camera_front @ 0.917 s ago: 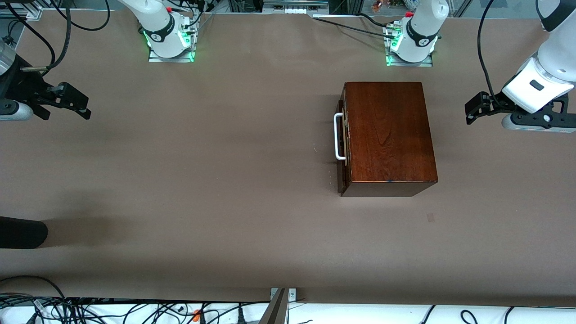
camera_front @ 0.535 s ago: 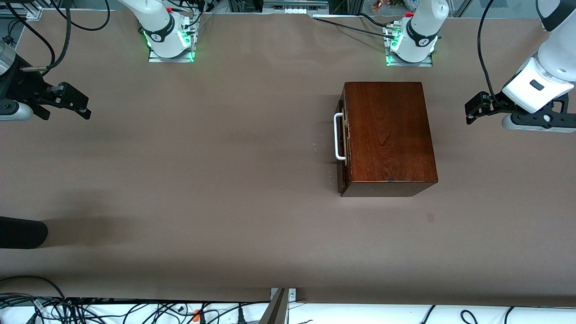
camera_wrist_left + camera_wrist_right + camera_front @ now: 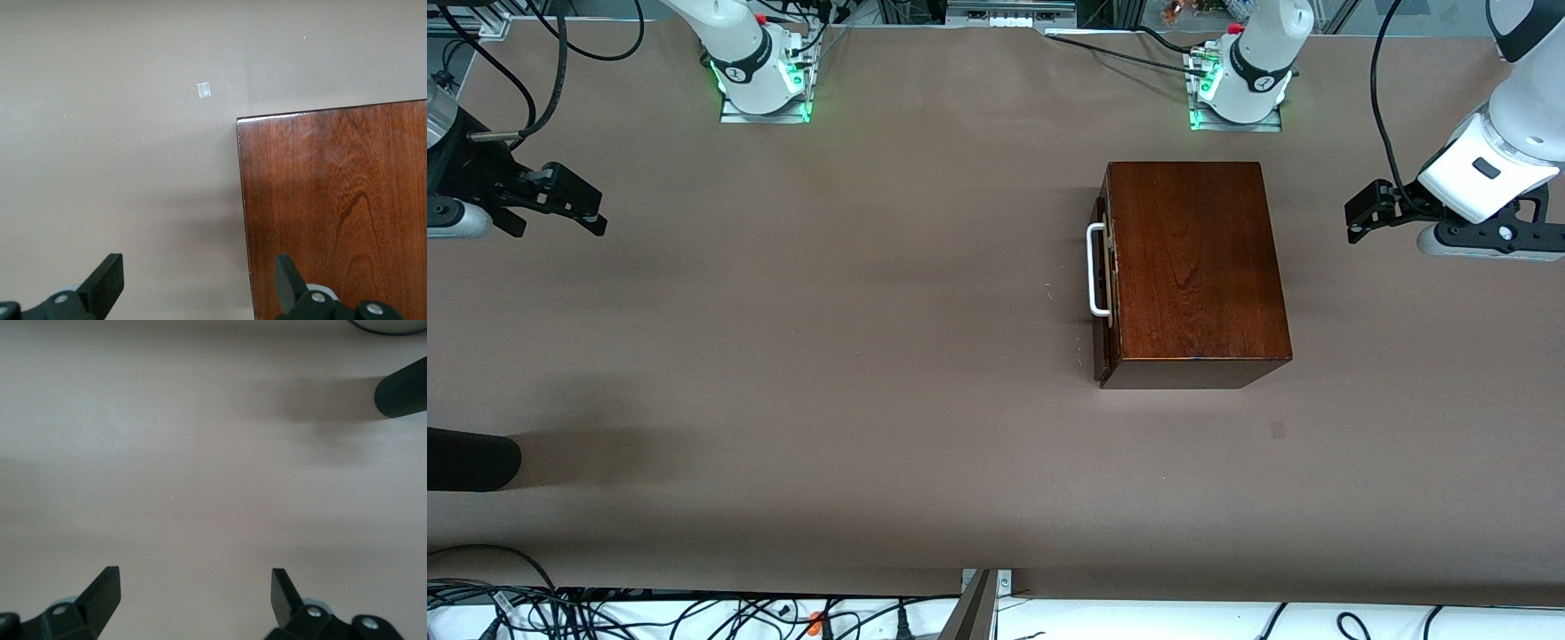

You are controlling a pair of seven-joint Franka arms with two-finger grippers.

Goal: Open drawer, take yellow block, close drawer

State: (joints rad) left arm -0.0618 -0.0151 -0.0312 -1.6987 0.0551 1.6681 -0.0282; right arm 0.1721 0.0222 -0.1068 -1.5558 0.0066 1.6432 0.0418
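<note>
The dark reddish-brown wooden box [image 3: 1192, 267] stands on the table in front of the left arm's base. Its drawer [image 3: 1101, 351] is pushed in, and the white handle [image 3: 1092, 269] faces the right arm's end of the table. The yellow block is hidden. My left gripper [image 3: 1353, 222] hangs open and empty over the table at the left arm's end, beside the box. The left wrist view shows the box top [image 3: 333, 213] under one side of the left gripper [image 3: 198, 283]. My right gripper [image 3: 591, 209] waits open and empty over the table at the right arm's end, with bare table under the right gripper [image 3: 193, 593].
A black cylindrical object [image 3: 471, 458] reaches in over the table at the right arm's end and also shows as the black cylinder [image 3: 402, 389] in the right wrist view. A small tape mark [image 3: 1278, 430] lies on the table nearer the front camera than the box.
</note>
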